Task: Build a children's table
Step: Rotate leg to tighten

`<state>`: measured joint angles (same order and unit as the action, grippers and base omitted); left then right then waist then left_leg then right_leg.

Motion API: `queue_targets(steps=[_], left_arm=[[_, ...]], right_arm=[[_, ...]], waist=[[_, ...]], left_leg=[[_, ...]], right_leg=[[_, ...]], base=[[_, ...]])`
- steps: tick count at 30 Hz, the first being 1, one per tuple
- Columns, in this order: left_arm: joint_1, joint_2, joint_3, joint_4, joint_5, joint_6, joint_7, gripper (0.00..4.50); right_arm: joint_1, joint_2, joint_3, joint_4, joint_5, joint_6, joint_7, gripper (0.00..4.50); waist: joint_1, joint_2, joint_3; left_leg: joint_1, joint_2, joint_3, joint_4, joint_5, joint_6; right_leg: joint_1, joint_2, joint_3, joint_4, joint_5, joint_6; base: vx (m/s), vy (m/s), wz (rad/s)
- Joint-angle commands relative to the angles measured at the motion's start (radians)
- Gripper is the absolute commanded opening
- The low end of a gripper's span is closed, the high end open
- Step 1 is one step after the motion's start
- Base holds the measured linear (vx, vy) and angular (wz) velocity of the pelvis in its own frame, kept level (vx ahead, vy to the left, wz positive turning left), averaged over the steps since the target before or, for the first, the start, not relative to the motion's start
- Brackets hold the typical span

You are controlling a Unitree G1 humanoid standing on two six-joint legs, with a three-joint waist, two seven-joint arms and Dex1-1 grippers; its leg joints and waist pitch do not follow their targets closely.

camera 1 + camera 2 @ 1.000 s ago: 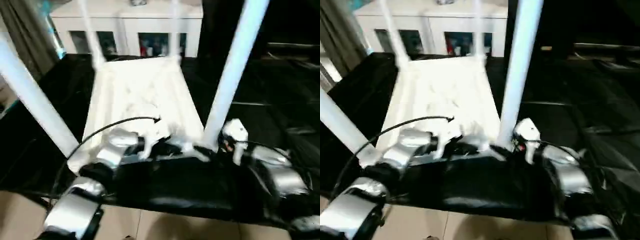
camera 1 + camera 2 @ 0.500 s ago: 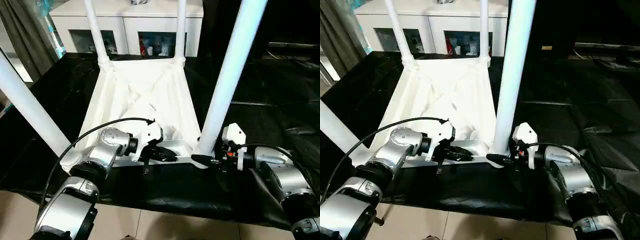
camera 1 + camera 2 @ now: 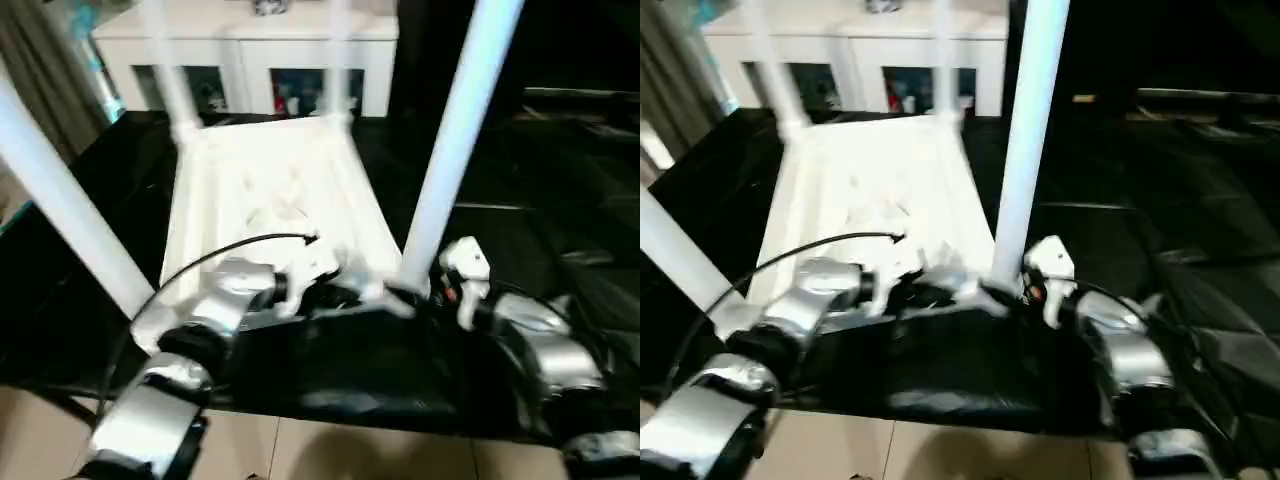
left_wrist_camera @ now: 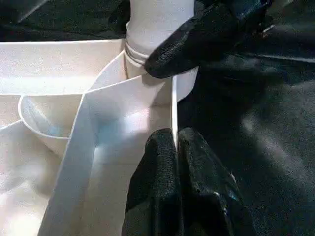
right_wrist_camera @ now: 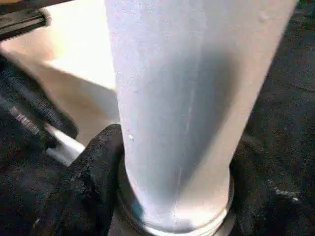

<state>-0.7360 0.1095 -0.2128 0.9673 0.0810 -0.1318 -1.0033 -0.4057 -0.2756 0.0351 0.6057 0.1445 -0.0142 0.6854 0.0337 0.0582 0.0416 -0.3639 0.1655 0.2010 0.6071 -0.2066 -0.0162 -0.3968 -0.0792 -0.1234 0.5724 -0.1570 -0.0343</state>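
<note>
A black-sheeted table [image 3: 560,190] fills the room in front of a white cabinet [image 3: 250,60]. On it the children's table [image 3: 280,190] lies upside down so its legs point up. The left gripper [image 4: 174,147] pinches the top's near rim closed, probably steadying it. The right gripper [image 5: 172,196] wraps the near right leg [image 3: 455,140] at its socket, likely seating it.

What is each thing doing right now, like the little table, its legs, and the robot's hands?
Children's table top: upside down on the black-sheeted table.
Four tube legs: standing up in the corner sockets.
Left end effector: shut on the top's thin near edge wall.
Right end effector: fingers on either side of the near right leg's base.
White cabinet: glass doors closed.
</note>
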Motion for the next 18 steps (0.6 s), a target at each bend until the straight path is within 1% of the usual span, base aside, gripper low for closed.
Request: queue_targets(steps=[1, 2, 3, 4, 5, 7, 8, 9, 10, 12, 14, 16, 17, 18], left_arm=[[-0.038, -0.079, 0.009, 0.005, -0.007, 0.003, 0.09, 0.0], [-0.049, -0.103, 0.003, 0.016, 0.003, 0.009, 0.134, 0.0], [-0.052, -0.113, 0.0, 0.019, 0.005, 0.012, 0.145, 0.0], [-0.052, -0.113, 0.0, 0.019, 0.005, 0.012, 0.145, 0.0], [-0.057, -0.132, -0.003, 0.025, 0.009, 0.014, 0.162, 0.0], [-0.061, -0.144, -0.005, 0.031, 0.011, 0.013, 0.17, 0.0], [-0.061, -0.147, -0.006, 0.033, 0.011, 0.012, 0.169, 0.0], [-0.06, -0.147, -0.009, 0.032, 0.011, 0.009, 0.163, 0.0], [-0.059, -0.147, -0.011, 0.031, 0.012, 0.007, 0.158, 0.0], [-0.056, -0.135, -0.007, 0.036, 0.017, -0.002, 0.151, 0.0], [-0.055, -0.131, -0.006, 0.035, 0.017, -0.003, 0.146, 0.0], [-0.049, -0.108, -0.005, 0.029, 0.011, -0.008, 0.112, 0.0], [-0.046, -0.099, -0.006, 0.026, 0.008, -0.01, 0.094, 0.0], [-0.043, -0.089, -0.006, 0.022, 0.004, -0.014, 0.074, 0.0]], right_arm=[[-0.015, 0.079, -0.013, 0.093, -0.033, 0.086, -0.208, 2.65], [-0.033, 0.117, -0.021, 0.118, -0.036, 0.101, -0.276, 2.65], [-0.042, 0.132, -0.02, 0.128, -0.038, 0.104, -0.294, 2.65], [-0.042, 0.132, -0.02, 0.128, -0.038, 0.104, -0.294, 2.65], [-0.054, 0.156, -0.006, 0.141, -0.049, 0.086, -0.302, 2.65], [-0.06, 0.173, 0.001, 0.147, -0.057, 0.073, -0.31, 2.65], [-0.06, 0.179, 0.002, 0.147, -0.06, 0.072, -0.315, 3.0], [-0.059, 0.179, 0.015, 0.139, -0.072, 0.058, -0.308, 3.21], [-0.058, 0.179, 0.024, 0.132, -0.082, 0.047, -0.303, 3.35], [-0.063, 0.166, 0.034, 0.122, -0.109, 0.005, -0.292, 3.44], [-0.065, 0.159, 0.039, 0.122, -0.116, -0.007, -0.289, 3.68], [-0.058, 0.121, 0.045, 0.093, -0.088, -0.024, -0.182, 3.68], [-0.054, 0.106, 0.047, 0.08, -0.077, -0.028, -0.135, 3.68], [-0.047, 0.085, 0.051, 0.06, -0.063, -0.029, -0.076, 3.68]], waist=[[-0.007, -0.02, -0.054], [-0.015, -0.02, -0.056], [-0.018, -0.019, -0.055], [-0.019, -0.019, -0.055], [-0.022, -0.019, -0.054], [-0.026, -0.019, -0.054], [-0.029, -0.019, -0.053], [-0.03, -0.02, -0.054], [-0.031, -0.019, -0.053], [-0.031, -0.019, -0.054], [-0.028, -0.019, -0.056], [-0.028, -0.019, -0.057], [-0.024, -0.021, -0.059], [-0.02, -0.02, -0.06]], left_leg=[[0.011, 0.067, -0.043, -0.074, -0.223, 0.073], [0.009, 0.066, -0.045, -0.074, -0.225, 0.058], [0.01, 0.066, -0.047, -0.076, -0.234, 0.057], [0.011, 0.065, -0.045, -0.075, -0.242, 0.061], [0.012, 0.064, -0.043, -0.073, -0.251, 0.067], [0.012, 0.064, -0.044, -0.074, -0.26, 0.073], [0.011, 0.066, -0.045, -0.076, -0.265, 0.074], [0.01, 0.067, -0.045, -0.076, -0.265, 0.076], [0.01, 0.067, -0.045, -0.077, -0.271, 0.077], [0.01, 0.068, -0.045, -0.077, -0.268, 0.077], [0.011, 0.069, -0.044, -0.077, -0.253, 0.081], [0.01, 0.069, -0.042, -0.076, -0.247, 0.087], [0.007, 0.068, -0.039, -0.072, -0.228, 0.107], [0.008, 0.07, -0.038, -0.072, -0.21, 0.118]], right_leg=[[0.04, -0.089, 0.052, -0.105, -0.502, -0.095], [0.043, -0.091, 0.051, -0.102, -0.495, -0.098], [0.045, -0.091, 0.05, -0.105, -0.493, -0.1], [0.043, -0.092, 0.051, -0.107, -0.494, -0.101], [0.042, -0.094, 0.053, -0.109, -0.495, -0.104], [0.042, -0.094, 0.054, -0.109, -0.495, -0.107], [0.043, -0.094, 0.054, -0.109, -0.489, -0.109], [0.045, -0.094, 0.054, -0.107, -0.483, -0.111], [0.044, -0.094, 0.055, -0.107, -0.481, -0.112], [0.046, -0.097, 0.057, -0.105, -0.472, -0.119], [0.045, -0.098, 0.06, -0.102, -0.443, -0.129], [0.046, -0.096, 0.06, -0.1, -0.422, -0.139], [0.052, -0.097, 0.062, -0.095, -0.387, -0.148], [0.05, -0.097, 0.064, -0.091, -0.358, -0.159]], base=[[0.0, 0.0, 0.0], [0.0, 0.0, 0.0], [0.0, 0.0, 0.0], [0.0, 0.0, 0.0], [0.0, 0.0, 0.0], [0.0, 0.0, 0.0], [0.0, 0.0, 0.0], [0.0, 0.0, 0.0], [0.0, 0.0, 0.0], [0.0, 0.0, 0.0], [0.0, 0.0, 0.0], [0.0, 0.0, 0.0], [0.0, 0.0, 0.0], [0.0, 0.0, 0.0]])
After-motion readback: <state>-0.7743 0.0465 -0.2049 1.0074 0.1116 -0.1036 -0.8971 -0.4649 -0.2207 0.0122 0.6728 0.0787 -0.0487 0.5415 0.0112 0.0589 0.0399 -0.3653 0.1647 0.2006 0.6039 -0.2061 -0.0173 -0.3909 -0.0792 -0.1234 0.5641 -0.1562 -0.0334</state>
